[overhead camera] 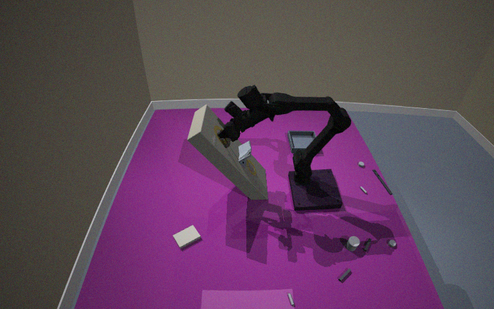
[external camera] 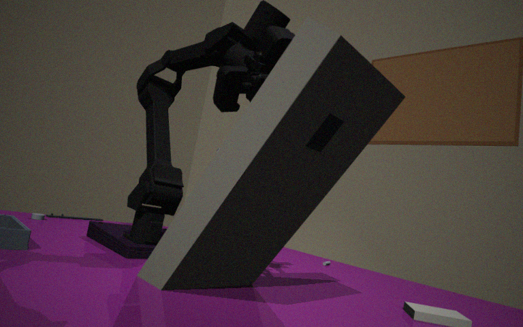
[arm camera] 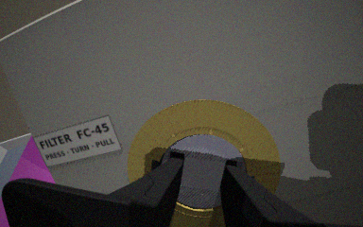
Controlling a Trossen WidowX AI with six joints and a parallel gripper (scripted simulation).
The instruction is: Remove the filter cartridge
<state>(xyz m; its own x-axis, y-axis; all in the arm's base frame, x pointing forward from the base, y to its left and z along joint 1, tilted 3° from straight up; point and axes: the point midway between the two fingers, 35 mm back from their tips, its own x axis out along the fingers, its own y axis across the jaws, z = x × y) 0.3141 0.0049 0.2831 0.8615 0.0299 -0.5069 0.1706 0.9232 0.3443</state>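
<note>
The round grey cartridge (arm camera: 203,143) sits inside the yellow ring (arm camera: 203,113) on the tilted service panel (overhead camera: 222,161) (external camera: 270,193) (arm camera: 189,57). My gripper (arm camera: 202,165) (overhead camera: 224,139) is at the panel's upper part, shut on the cartridge, with one fingertip at each of two dark slots on its face. How far the cartridge stands out of its opening, I cannot tell. In the exterior view the panel hides the fingertips. The grey tray (overhead camera: 302,141) (external camera: 13,234) lies beyond the robot's base, away from the gripper, with nothing seen in it.
A label plate (arm camera: 77,142) is beside the ring. A pale angular box (overhead camera: 244,150) juts from the panel lower down, near a second yellow ring (overhead camera: 251,167). A cream block (overhead camera: 186,235) (external camera: 437,313), a white cylinder (overhead camera: 353,243) and several small parts lie on the table.
</note>
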